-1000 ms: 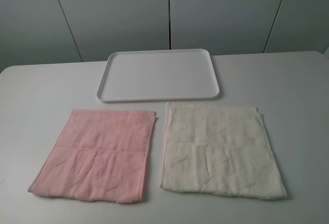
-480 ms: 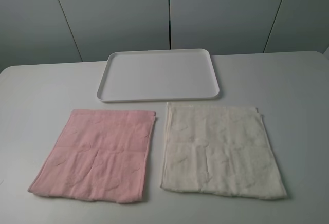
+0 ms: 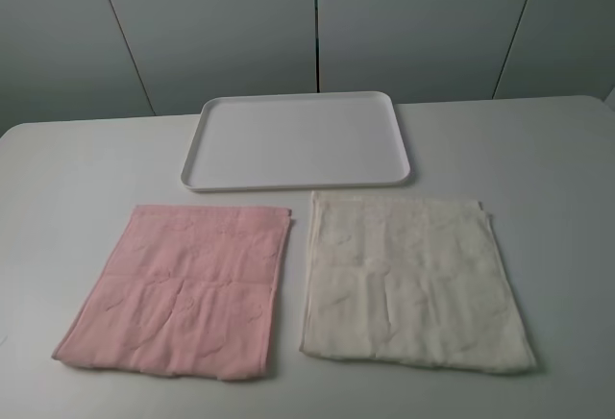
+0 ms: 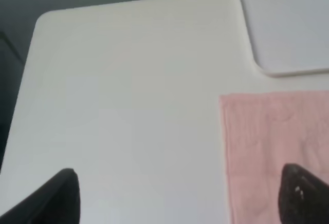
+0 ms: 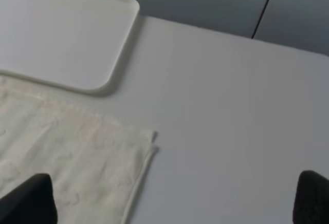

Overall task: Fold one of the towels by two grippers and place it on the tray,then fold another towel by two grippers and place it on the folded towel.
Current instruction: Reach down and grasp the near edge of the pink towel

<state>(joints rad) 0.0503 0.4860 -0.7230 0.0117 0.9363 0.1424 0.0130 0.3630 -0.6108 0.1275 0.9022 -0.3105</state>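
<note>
A pink towel (image 3: 183,289) lies flat on the white table, front left. A cream towel (image 3: 411,280) lies flat beside it, front right. The empty white tray (image 3: 298,140) sits behind them. Neither arm shows in the exterior high view. In the left wrist view my left gripper (image 4: 180,196) is open above the table, its fingers (image 4: 61,196) wide apart, one over the pink towel's (image 4: 272,142) edge. In the right wrist view my right gripper (image 5: 172,196) is open, one finger (image 5: 31,198) over the cream towel (image 5: 67,152), near its corner.
The tray's corner shows in the left wrist view (image 4: 288,23) and in the right wrist view (image 5: 61,34). Grey cabinet panels (image 3: 317,25) stand behind the table. The table's far left edge (image 4: 31,54) drops off close to the left gripper.
</note>
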